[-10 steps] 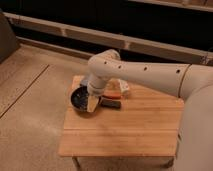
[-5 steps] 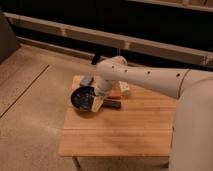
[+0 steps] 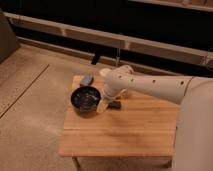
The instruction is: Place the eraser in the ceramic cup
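Observation:
The eraser (image 3: 116, 104), a small dark block, lies on the wooden table (image 3: 125, 135) just right of the wide dark bowl (image 3: 85, 98). My gripper (image 3: 102, 107) points down at the table between the bowl's right rim and the eraser, close to both. The cream-white ceramic cup (image 3: 103, 72) shows only as a pale edge at the table's back, mostly hidden behind my white arm (image 3: 145, 86). I cannot tell whether the gripper touches the eraser.
A grey-blue flat oblong piece (image 3: 87, 80) lies at the table's back left, behind the bowl. The table stands on a speckled floor (image 3: 30, 115). A dark wall with pale rails (image 3: 75, 31) runs behind it.
My arm has swung to the right, uncovering the bowl and the grey-blue piece. The gripper has come down between the bowl and the eraser.

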{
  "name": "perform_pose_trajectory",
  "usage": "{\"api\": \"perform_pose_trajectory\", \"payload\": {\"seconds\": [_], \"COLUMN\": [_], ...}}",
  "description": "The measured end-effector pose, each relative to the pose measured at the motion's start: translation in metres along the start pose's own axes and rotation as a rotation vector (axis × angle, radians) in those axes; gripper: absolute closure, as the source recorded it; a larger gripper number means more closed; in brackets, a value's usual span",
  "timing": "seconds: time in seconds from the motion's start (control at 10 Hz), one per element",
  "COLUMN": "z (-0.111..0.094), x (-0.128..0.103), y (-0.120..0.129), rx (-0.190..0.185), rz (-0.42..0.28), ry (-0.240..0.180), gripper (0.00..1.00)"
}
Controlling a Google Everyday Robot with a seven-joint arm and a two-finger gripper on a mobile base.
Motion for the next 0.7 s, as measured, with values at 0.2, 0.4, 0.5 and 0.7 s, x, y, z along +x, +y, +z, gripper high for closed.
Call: {"api": "perform_pose_trajectory", "payload": {"seconds": [0.2,0.4,0.5,0.7], "z": [0.001,0.002,0.004,0.014], "x": [-0.002,0.0,0.005,0.034], "y": [0.001,0.0,-0.005,-0.035], "rx": [-0.001,-0.002,-0.002,0.019], "rz": [-0.003,0.0,0.004,0.023], "ry": [0.0,0.005,0.018,0.097], "gripper": [0.35,0.35,0.35,0.35]}}
